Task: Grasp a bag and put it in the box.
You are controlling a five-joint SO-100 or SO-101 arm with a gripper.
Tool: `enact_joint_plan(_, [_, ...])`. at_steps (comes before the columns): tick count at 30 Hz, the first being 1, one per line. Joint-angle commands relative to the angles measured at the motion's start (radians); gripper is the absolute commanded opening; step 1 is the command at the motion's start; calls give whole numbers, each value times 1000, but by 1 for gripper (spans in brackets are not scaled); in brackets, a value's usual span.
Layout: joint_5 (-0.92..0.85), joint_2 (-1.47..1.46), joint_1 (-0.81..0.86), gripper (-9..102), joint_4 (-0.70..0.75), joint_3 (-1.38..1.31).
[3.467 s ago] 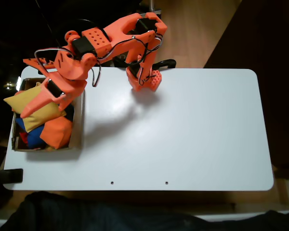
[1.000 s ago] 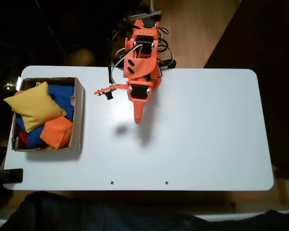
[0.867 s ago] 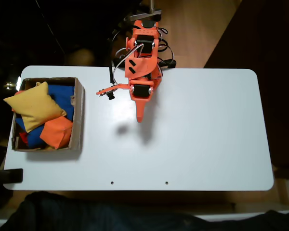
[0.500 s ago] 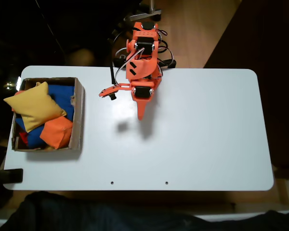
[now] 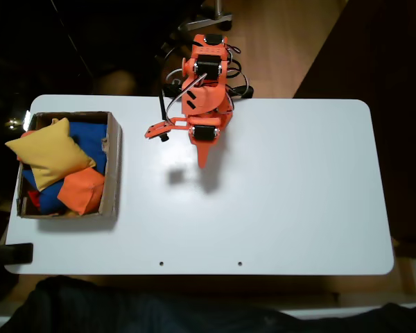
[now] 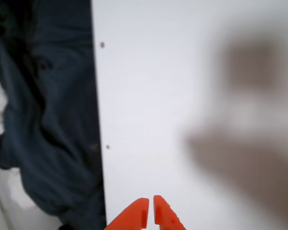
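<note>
The yellow bag lies on top of blue and orange beanbags inside the brown cardboard box at the table's left end in the fixed view. My orange gripper hangs over the table near its far edge, well to the right of the box, pointing toward the front. In the wrist view the gripper has its two orange fingertips almost touching, with nothing between them, above bare white table.
An orange beanbag and blue beanbags fill the rest of the box. The white table stretches to the right of the arm. A dark cloth lies past the table's front edge.
The arm has drawn back from the box, leaving the yellow bag inside. Over the last second it folded slightly further toward its base, the gripper tip moving toward the table's far edge.
</note>
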Motion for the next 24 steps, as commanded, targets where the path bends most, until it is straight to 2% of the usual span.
enact_joint_plan(1, [23,8,-2,0,14,2])
enact_joint_plan(24, [83,41,-49,0,54,61])
